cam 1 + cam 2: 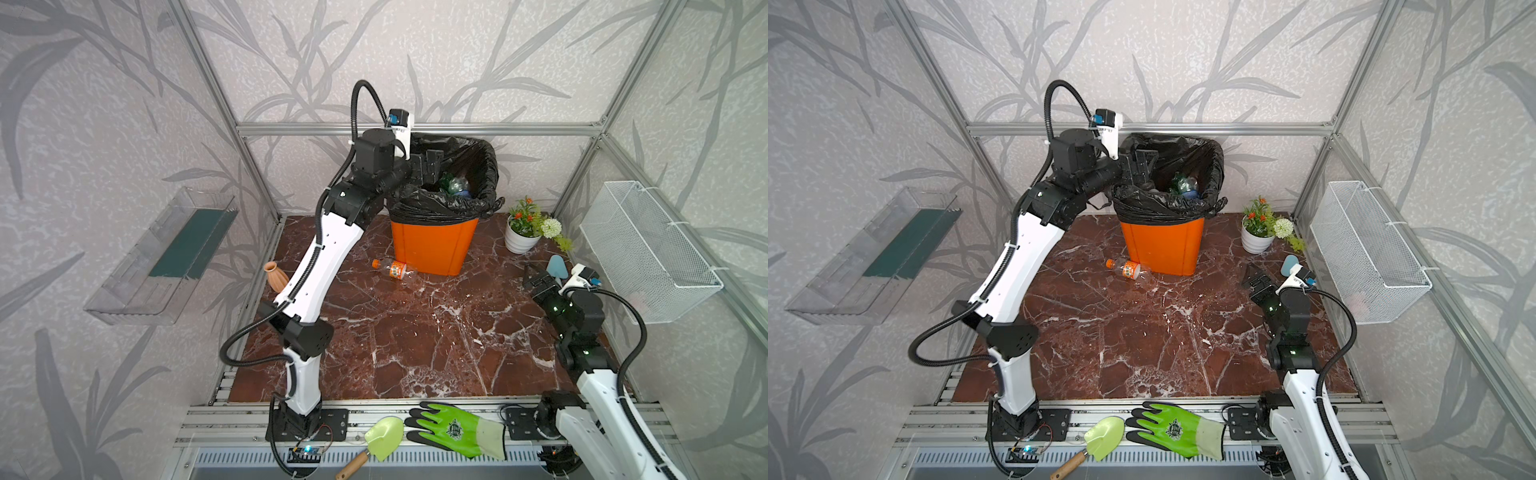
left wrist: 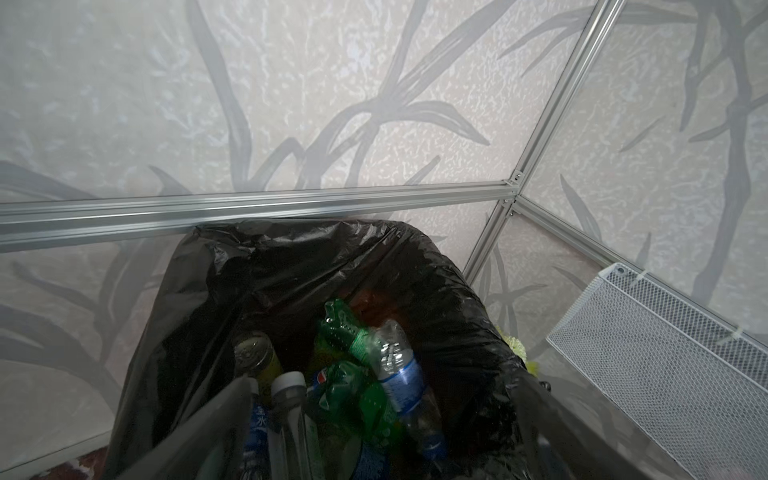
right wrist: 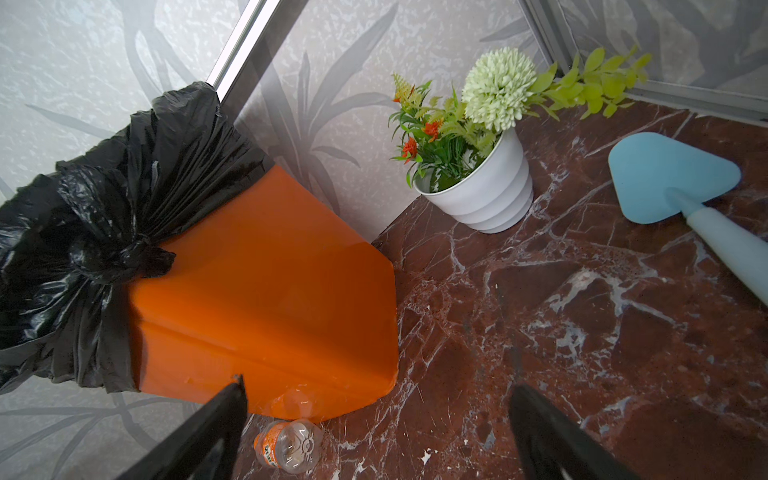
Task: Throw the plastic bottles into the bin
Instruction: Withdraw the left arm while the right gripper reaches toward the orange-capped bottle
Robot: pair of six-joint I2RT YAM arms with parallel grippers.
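Observation:
The orange bin (image 1: 432,245) (image 1: 1163,245) with its black bag (image 2: 291,270) stands at the back of the marble floor. Several plastic bottles lie inside it, among them a green one (image 2: 349,336) and a clear one with a blue label (image 2: 399,374), seen in both top views (image 1: 457,185) (image 1: 1185,185). My left gripper (image 1: 430,164) (image 2: 378,386) hangs open over the bin's left rim, with nothing between its fingers. A clear bottle with an orange label and cap (image 1: 392,269) (image 1: 1128,269) (image 3: 289,444) lies on its side against the bin's front. My right gripper (image 1: 536,278) (image 3: 378,388) is open and low at the right, pointing toward the bin (image 3: 266,291).
A white flower pot (image 1: 525,232) (image 3: 478,199) stands right of the bin, a blue scraper (image 1: 557,268) (image 3: 665,178) next to my right gripper. A terracotta vase (image 1: 276,276) sits behind my left arm. Wire basket (image 1: 648,253) right, clear tray (image 1: 166,257) left. Green glove (image 1: 457,430) and trowel (image 1: 380,436) on the front rail.

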